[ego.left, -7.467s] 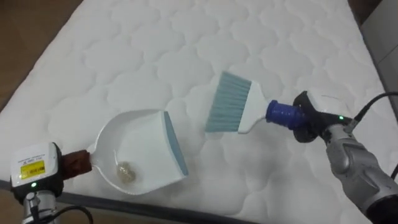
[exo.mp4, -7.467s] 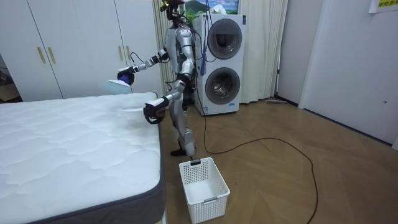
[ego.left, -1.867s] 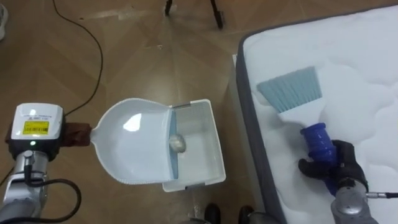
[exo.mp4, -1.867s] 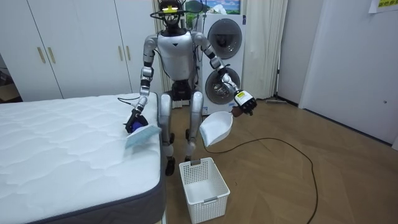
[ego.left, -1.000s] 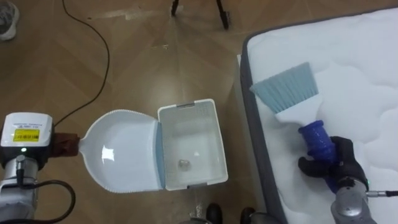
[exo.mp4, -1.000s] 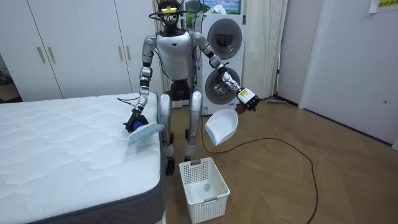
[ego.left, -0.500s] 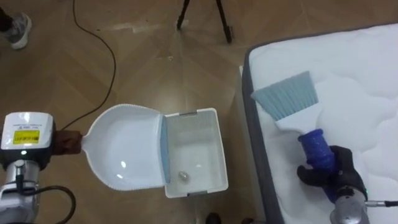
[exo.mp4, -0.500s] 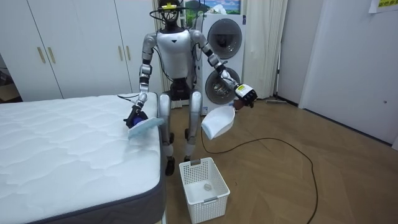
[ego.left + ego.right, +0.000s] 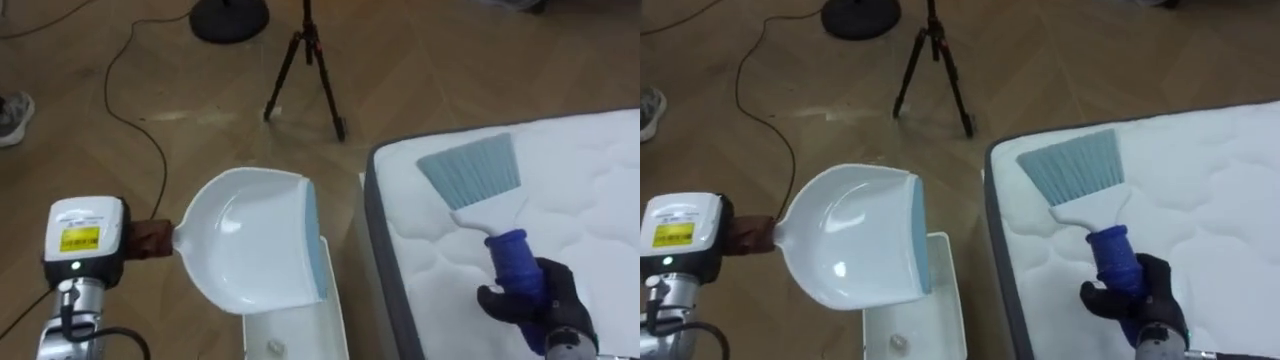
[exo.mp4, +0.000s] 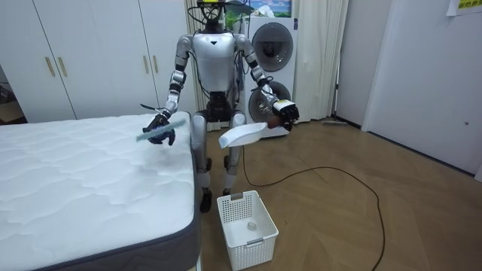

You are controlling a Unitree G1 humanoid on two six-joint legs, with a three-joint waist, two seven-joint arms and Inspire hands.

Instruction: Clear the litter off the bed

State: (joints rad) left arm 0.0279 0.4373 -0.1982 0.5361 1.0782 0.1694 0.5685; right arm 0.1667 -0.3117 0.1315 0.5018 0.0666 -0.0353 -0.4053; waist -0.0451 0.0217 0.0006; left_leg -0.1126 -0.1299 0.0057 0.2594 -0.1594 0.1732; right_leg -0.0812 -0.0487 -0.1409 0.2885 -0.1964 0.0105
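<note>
The brush (image 9: 478, 195) handle is enclosed by the curled fingers of the right hand (image 9: 535, 305), bristles over the mattress (image 9: 600, 200); the dustpan (image 9: 255, 245) handle (pan above the basket (image 9: 295, 335)) is gripped by the left hand (image 10: 280, 111).

Bed and the wood floor beside it.
The bed (image 9: 600, 190) showed a white quilted mattress top with a grey band running along its edge. On the wood floor (image 9: 400, 70), just beside the bed's corner, stood a white perforated basket (image 10: 253, 252). Farther out on the floor stood a dark tripod (image 9: 305, 70) and a round black stand base (image 9: 228, 18), and a stacked washer and dryer (image 10: 269, 75) stood at the wall.
</note>
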